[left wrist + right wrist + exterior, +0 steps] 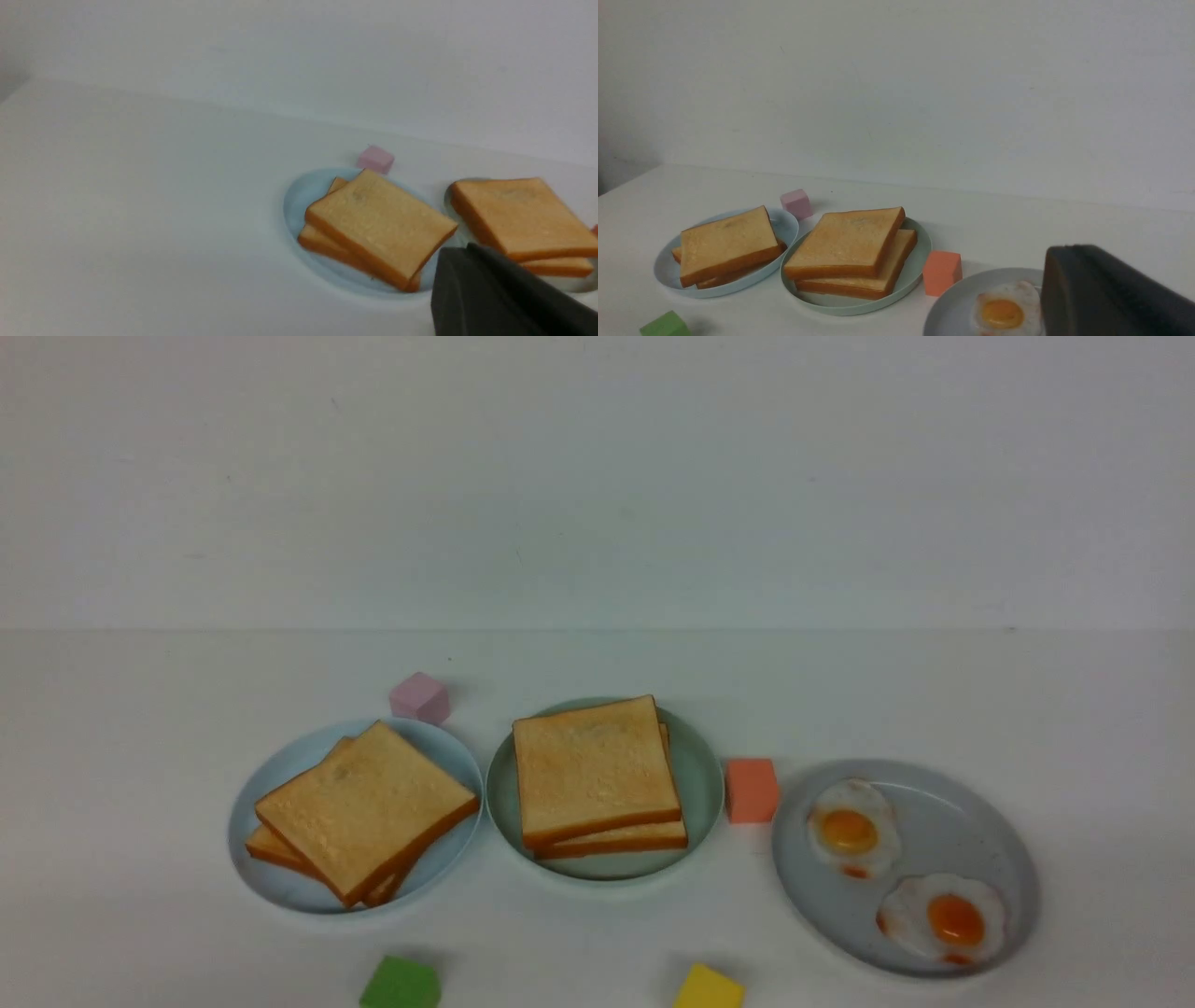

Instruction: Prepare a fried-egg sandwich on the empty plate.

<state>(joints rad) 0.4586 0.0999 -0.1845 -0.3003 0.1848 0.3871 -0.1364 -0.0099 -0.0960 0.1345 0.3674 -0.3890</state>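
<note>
White wall and a white bench (597, 943) fill the scene. Going left to right along the bench: a pale blue round plate (280, 887) carries a pile of plain golden toast slices (366, 807), with a small pink cube (419, 698) just behind its far edge. Next comes the round mint-green plate (698, 784), at the middle of the bench, bearing the fried-egg sandwich (595, 775): two square toast slices stacked, the upper one slightly askew. No egg shows between them from any view, so I cannot tell whether one lies inside. An orange cube (752, 790) sits just beside that plate's right rim, then a larger grey plate (990, 831) with two white fried eggs with orange yolks (851, 829). A green cube (400, 984) and a yellow cube (709, 987) lie at the near edge.

The toast looks light, stiff and dry, likely best pinched across a crust edge; the stack could slide if nudged sideways.

The left gripper (472, 254) has its dark fingers pressed together, holding nothing. The right gripper (1064, 261) looks likewise closed and empty, touching nothing.
</note>
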